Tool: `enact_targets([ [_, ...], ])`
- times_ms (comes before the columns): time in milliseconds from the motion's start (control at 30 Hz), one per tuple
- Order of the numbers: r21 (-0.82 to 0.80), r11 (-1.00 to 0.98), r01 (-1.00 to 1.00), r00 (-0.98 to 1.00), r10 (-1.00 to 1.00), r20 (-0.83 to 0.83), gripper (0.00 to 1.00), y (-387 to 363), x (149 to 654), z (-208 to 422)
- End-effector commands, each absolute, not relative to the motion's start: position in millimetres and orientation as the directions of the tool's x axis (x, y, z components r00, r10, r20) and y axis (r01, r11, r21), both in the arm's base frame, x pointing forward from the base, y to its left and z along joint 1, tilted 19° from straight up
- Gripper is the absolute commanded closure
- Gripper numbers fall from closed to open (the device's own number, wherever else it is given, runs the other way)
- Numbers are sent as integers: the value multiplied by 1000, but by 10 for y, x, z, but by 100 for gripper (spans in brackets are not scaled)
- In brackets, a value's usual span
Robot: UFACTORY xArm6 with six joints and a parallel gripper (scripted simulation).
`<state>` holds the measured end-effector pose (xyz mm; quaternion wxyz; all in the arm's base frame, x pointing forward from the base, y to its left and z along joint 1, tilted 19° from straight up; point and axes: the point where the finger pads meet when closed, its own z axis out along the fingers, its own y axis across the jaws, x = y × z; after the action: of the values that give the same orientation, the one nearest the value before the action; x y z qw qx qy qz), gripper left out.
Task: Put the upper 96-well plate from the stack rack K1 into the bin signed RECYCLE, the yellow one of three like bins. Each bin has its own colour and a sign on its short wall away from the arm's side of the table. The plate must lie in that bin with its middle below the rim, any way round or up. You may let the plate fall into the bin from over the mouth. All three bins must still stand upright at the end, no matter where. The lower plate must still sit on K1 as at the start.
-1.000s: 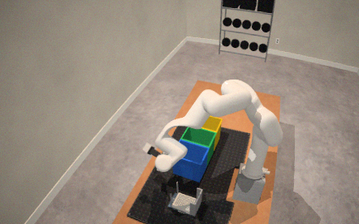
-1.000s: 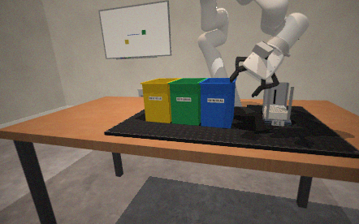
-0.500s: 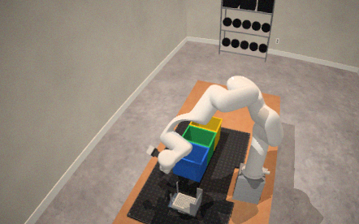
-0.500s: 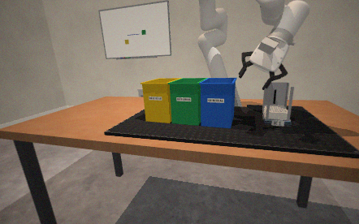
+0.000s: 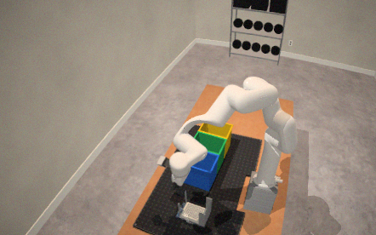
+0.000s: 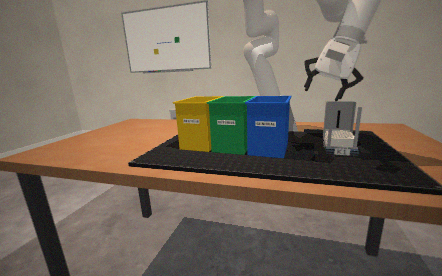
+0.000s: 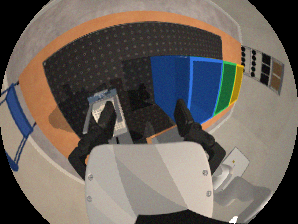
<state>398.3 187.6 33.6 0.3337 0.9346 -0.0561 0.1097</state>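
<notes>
We see the white 96-well plate (image 6: pixel 339 136) sitting at the top of the small grey stack rack K1 (image 6: pixel 340 112), held between the rack's upright posts; its grid of wells faces up. Whatever sits beneath it on the rack is too small for us to make out, apart from the label strip at the rack's foot. The rack stands on the black perforated mat (image 6: pixel 256 167), near the end of the mat farthest from the yellow bin.

Above the rack hangs the white arm's black-fingered gripper (image 6: pixel 333 85), pointing down, its fingers spread as wide as they go and gripping nothing. It is well above the rack's back panel and touches neither rack nor plate. In the wrist view the two dark fingers frame the rack and the blue bin below.

Beside the rack, on the same mat, three tall rectangular bins stand upright in a touching row: the blue bin (image 6: pixel 268 126) nearest the rack, the green bin (image 6: pixel 228 125) in the middle, the yellow bin (image 6: pixel 193 123) at the far end. Each carries a small white sign on its short wall; the lettering is too blurred for us to read. From the top view we can see no object inside the yellow bin or green bin; the arm covers part of the blue one.

The mat lies on an orange wooden table (image 6: pixel 76 155).
</notes>
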Motion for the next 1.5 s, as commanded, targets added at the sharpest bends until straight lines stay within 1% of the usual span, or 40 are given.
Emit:
enact_targets([
  [0,562,-813,-152,979,-46,199,0,2021,3846,367],
  [167,554,-820,-148,980,-48,191,0,2124,3738,385],
  [267,501,-856,-125,987,-57,149,0,2227,3632,409],
  [400,501,-856,-125,987,-57,149,0,2308,3549,427],
  [467,453,-885,-108,991,-62,115,0,2377,3480,446],
  [600,443,-890,-105,992,-63,108,0,2486,3368,476],
  [667,392,-916,-89,995,-64,76,0,2555,3300,499],
  [867,382,-920,-86,995,-64,70,0,2663,3191,535],
  [967,317,-946,-70,997,-63,34,0,2766,3089,575],
  [1033,317,-946,-70,997,-63,34,0,2834,3021,601],
  [1467,317,-946,-70,997,-63,34,0,2837,3018,602],
])
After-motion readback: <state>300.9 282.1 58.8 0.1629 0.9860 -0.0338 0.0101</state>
